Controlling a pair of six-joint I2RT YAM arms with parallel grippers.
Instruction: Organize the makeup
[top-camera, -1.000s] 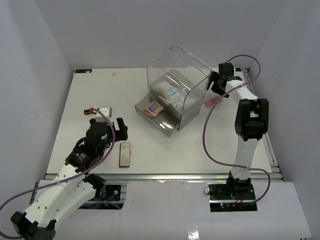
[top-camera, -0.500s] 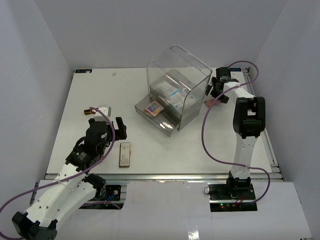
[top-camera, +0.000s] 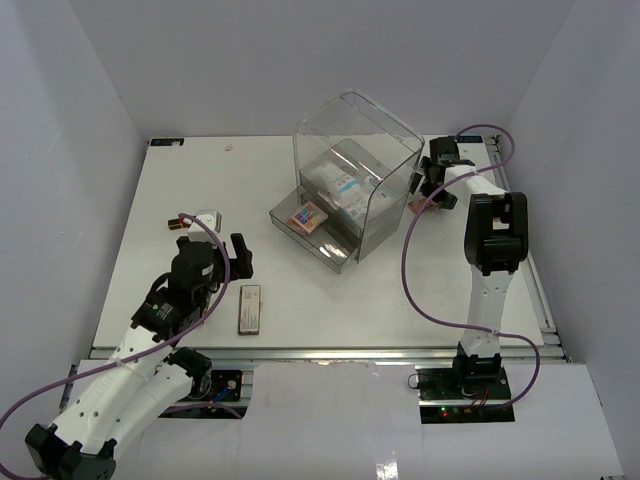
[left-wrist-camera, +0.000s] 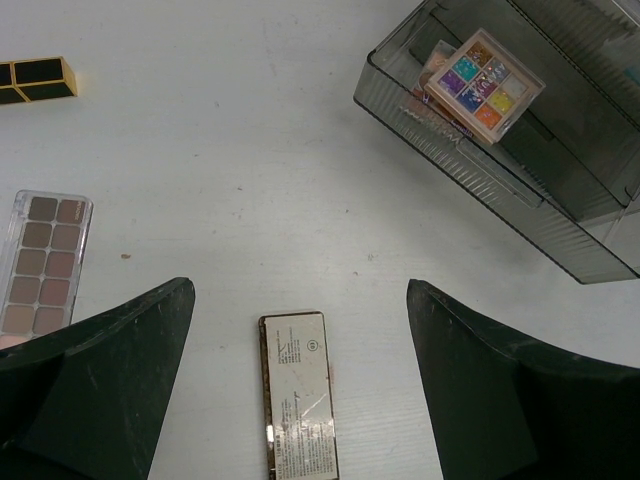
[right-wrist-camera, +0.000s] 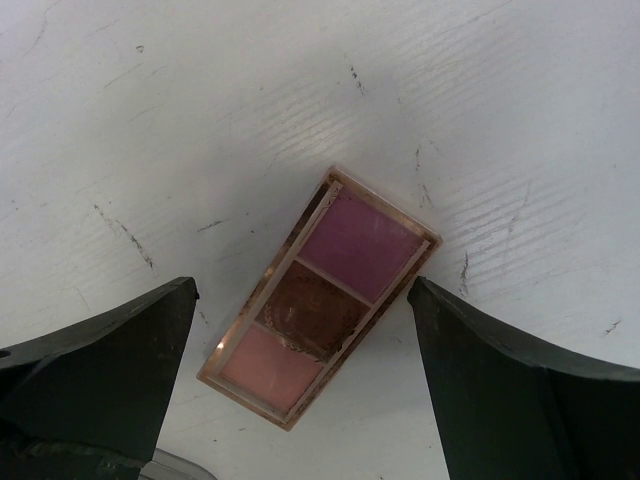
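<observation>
White walls close round a white desk (top-camera: 200, 180). The sorting looks partly done: a multicolour square palette (left-wrist-camera: 485, 85) lies in the open drawer of the clear plastic drawer box (top-camera: 355, 170), which apparently also holds the white-and-blue sachets (top-camera: 340, 185).

Four things are left out. A gold-rimmed pink-and-brown palette (right-wrist-camera: 322, 297) lies near the far right corner under the wide-open right tool (right-wrist-camera: 301, 288), hemmed between box and right edge. A long beige-brown palette (left-wrist-camera: 45, 262) and a gold lipstick tube (left-wrist-camera: 35, 80) sit toward the left edge. A label-up flat palette (left-wrist-camera: 298, 395) lies by the near edge below the wide-open left tool (left-wrist-camera: 300, 290), with open room around.

Looks through the wide-spread left gripper (left-wrist-camera: 298, 295) at a label-up palette (left-wrist-camera: 298, 395), brown palette (left-wrist-camera: 45, 265), gold lipstick tube (left-wrist-camera: 35, 80), and colourful palette (left-wrist-camera: 485, 85) in the drawer (left-wrist-camera: 480, 190).
</observation>
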